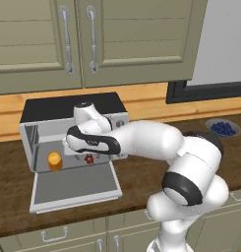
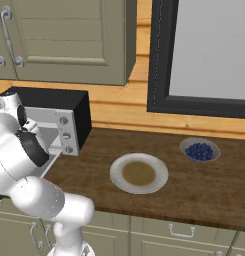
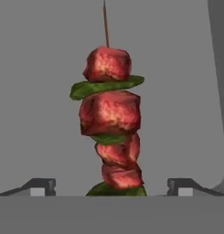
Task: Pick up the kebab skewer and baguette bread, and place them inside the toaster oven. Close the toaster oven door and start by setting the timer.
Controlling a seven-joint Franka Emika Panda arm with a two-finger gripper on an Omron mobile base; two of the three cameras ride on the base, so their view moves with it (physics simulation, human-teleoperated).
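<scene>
Spread wide, my pincer [image 3: 111, 186] stood with its two tips far apart on either side of the kebab skewer [image 3: 111, 123], neither touching it; the skewer lay on the grey floor inside the toaster oven [image 1: 73, 130]. From the left base camera my hand reached into the open cavity, the toaster oven door [image 1: 75, 189] lay dropped flat on the counter [image 2: 194, 185], and the baguette bread [image 1: 54, 160] sat at the left of the opening.

No writing, brand, number or sign can be read anywhere; the boxy silver toaster oven with the black top [image 1: 73, 133] bears no legible label, and the three round knobs on its front panel [image 2: 66, 134] show no readable markings.
</scene>
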